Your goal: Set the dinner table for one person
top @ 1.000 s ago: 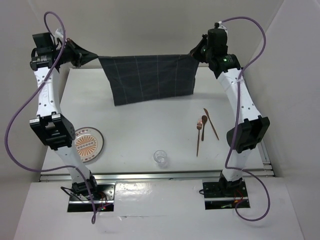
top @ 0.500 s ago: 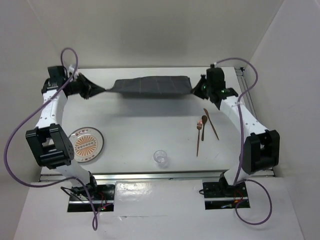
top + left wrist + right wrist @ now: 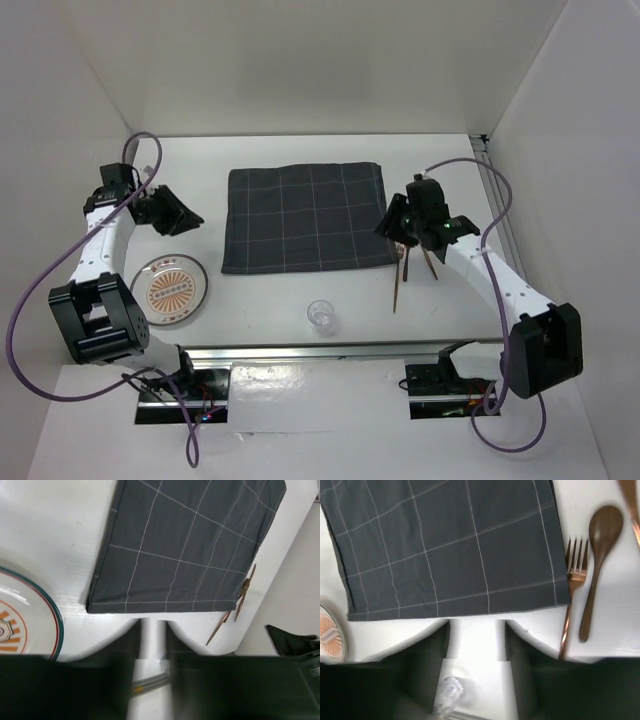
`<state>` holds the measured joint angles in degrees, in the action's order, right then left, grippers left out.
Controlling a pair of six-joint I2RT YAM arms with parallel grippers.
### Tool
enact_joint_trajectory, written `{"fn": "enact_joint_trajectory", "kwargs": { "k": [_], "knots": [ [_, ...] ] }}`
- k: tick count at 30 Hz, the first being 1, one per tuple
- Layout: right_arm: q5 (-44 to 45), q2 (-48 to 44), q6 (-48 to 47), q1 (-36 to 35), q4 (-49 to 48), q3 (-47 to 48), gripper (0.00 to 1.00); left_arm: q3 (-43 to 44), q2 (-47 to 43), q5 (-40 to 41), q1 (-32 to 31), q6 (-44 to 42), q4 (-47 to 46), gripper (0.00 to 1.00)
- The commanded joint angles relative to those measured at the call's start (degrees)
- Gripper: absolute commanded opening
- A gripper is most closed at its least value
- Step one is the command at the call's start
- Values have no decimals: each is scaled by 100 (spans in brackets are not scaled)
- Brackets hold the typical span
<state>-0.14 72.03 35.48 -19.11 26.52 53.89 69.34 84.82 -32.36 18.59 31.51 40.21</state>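
A dark grey checked cloth (image 3: 305, 218) lies flat on the white dinner table (image 3: 260, 295). My left gripper (image 3: 196, 219) hovers just off the cloth's left edge, open and empty. In the left wrist view the left gripper (image 3: 152, 630) has only bare tabletop between its fingers, and the cloth (image 3: 190, 550) lies beyond them. My right gripper (image 3: 386, 226) is at the cloth's right edge, open and empty too. The right wrist view has the right gripper (image 3: 476, 635) just short of the cloth's (image 3: 445, 545) near hem.
A patterned plate (image 3: 172, 289) sits near left. A clear glass (image 3: 321, 315) stands near the front rail. A copper fork (image 3: 572, 580), wooden spoon (image 3: 600, 545) and knife (image 3: 630, 500) lie right of the cloth, partly under my right arm. A metal rail (image 3: 510, 245) runs along the right edge.
The cloth hung stretched between both shut grippers; it now lies flat on the table. Both grippers have opened, let go and drawn back toward the near side.
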Motion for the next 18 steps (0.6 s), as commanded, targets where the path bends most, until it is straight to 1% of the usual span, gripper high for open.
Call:
{"fn": "enact_joint_trajectory", "kwargs": {
  "k": [1,3,4,5,6,7,8,10,12,13,18],
  "knots": [
    [-124,474,-277,-39,-209,865,36,44,112,81,-380,205,-687,0],
    [-231,1108,-384,-40,-61,1385,16,237,542,81,-645,268,-759,0],
    [-232,1790,-437,-109,158,1657,2,551,788,81,-907,329,-708,0],
    [-232,2119,-498,-110,256,2173,0,693,1008,168,-1040,330,-655,0],
    [-171,2409,-499,-110,326,2396,0,799,1350,221,-1172,330,-654,0],
    [-109,2926,-568,-110,466,2607,0,896,1475,421,-1408,382,-654,0],
    [-109,3140,-569,-110,468,2966,0,1036,1598,554,-1506,383,-654,0],
    [153,3648,-499,-110,730,3232,0,1099,1931,835,-1743,435,-602,0],
    [155,3879,-446,-110,863,3417,0,1038,2100,898,-1876,435,-549,0],
    [155,3932,-446,-110,863,3418,0,959,2161,1029,-1981,435,-549,0],
    [164,3854,-341,-110,477,2418,0,370,2284,1390,-2105,487,-769,0]
  ]
}}
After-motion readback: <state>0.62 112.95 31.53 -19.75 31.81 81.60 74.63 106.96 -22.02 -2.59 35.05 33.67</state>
